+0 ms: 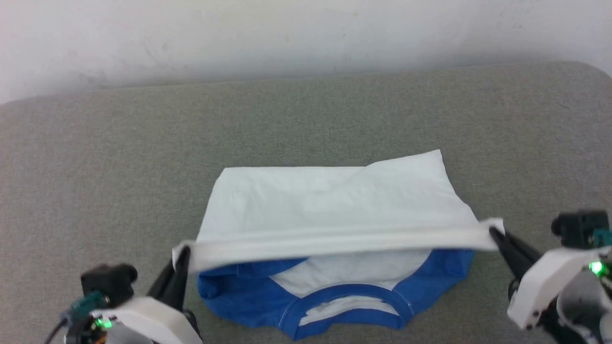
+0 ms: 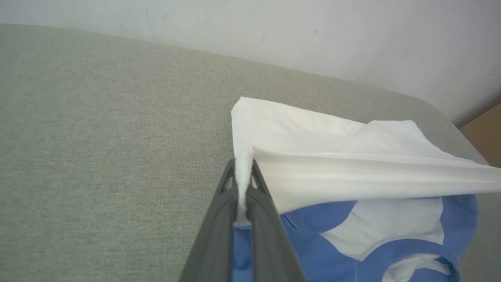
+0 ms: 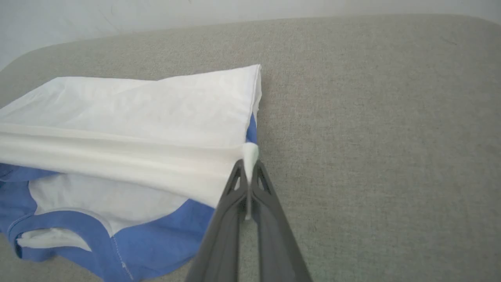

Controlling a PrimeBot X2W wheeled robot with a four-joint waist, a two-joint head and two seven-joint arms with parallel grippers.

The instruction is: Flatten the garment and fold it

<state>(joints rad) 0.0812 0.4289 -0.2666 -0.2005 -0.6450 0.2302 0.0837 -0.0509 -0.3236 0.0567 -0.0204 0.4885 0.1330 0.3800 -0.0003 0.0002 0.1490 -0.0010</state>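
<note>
I see the shirt (image 1: 330,205) on the grey fabric surface (image 1: 95,157), collar at 6 o'clock. My left gripper (image 1: 184,255) pinches its raised white hem at 9 o'clock, my right gripper (image 1: 495,234) at 3.

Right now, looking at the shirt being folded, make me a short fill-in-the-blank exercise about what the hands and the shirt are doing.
1. The left hand and the right hand each pinch one corner of the shirt's ____.
2. That lifted edge, stretched between them, is ____ in colour.
3. The collar, lying on the side nearest the robot, is ____.

Missing words: hem; white; blue.
</note>
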